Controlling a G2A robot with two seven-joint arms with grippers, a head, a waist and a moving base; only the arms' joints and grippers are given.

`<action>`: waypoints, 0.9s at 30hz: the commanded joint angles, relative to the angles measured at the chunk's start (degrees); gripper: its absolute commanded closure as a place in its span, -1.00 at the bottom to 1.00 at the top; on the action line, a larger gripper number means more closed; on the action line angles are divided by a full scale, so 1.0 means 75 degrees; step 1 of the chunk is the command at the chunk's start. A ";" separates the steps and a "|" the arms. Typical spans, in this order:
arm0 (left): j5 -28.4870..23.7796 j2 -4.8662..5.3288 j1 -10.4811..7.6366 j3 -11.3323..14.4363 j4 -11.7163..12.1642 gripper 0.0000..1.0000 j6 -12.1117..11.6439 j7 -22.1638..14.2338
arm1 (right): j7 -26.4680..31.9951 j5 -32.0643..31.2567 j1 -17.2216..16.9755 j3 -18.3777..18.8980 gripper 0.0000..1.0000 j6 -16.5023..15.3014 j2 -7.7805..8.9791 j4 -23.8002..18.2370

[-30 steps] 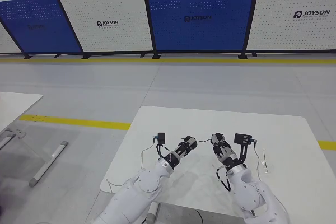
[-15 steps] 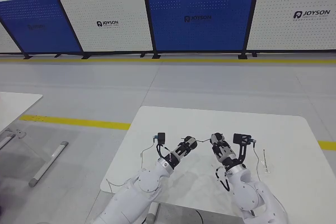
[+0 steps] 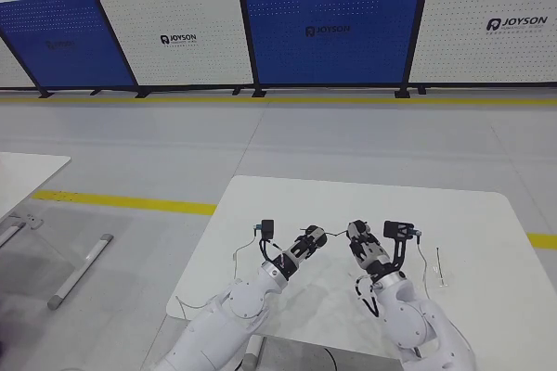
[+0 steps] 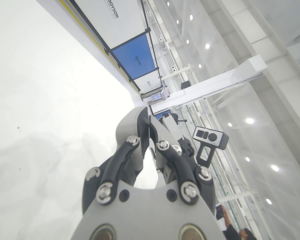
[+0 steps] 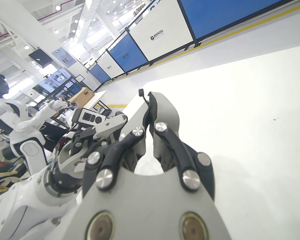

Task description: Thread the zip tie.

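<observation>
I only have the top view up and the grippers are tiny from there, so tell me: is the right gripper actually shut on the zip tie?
Observer: Yes. In the right wrist view the right gripper is shut on the zip tie, a thin black strip pinched between its pads.
Operator: Which end sticks out?
Observer: The head, a small black square, stands just past the fingertips.
Operator: And the left gripper?
Observer: In the left wrist view the left gripper is shut as well, with a thin black bit of the zip tie nipped at its fingertips. I cannot tell whether that end has entered the head.
</observation>
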 commanded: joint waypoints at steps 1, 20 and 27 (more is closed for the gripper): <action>0.0000 0.0000 0.0000 0.0000 0.0000 1.00 0.0000 0.0000 | -0.0008 0.0002 -0.0035 0.0042 1.00 -0.0028 0.0008 -0.0029; 0.0000 0.0000 0.0000 0.0000 0.0000 1.00 0.0000 0.0000 | 0.0091 -0.0081 0.0037 -0.0047 1.00 0.0000 -0.0025 0.0046; 0.0000 0.0000 0.0000 0.0000 0.0000 1.00 0.0000 0.0000 | -0.0055 -0.0060 -0.0080 0.0061 1.00 -0.0055 -0.0013 -0.0032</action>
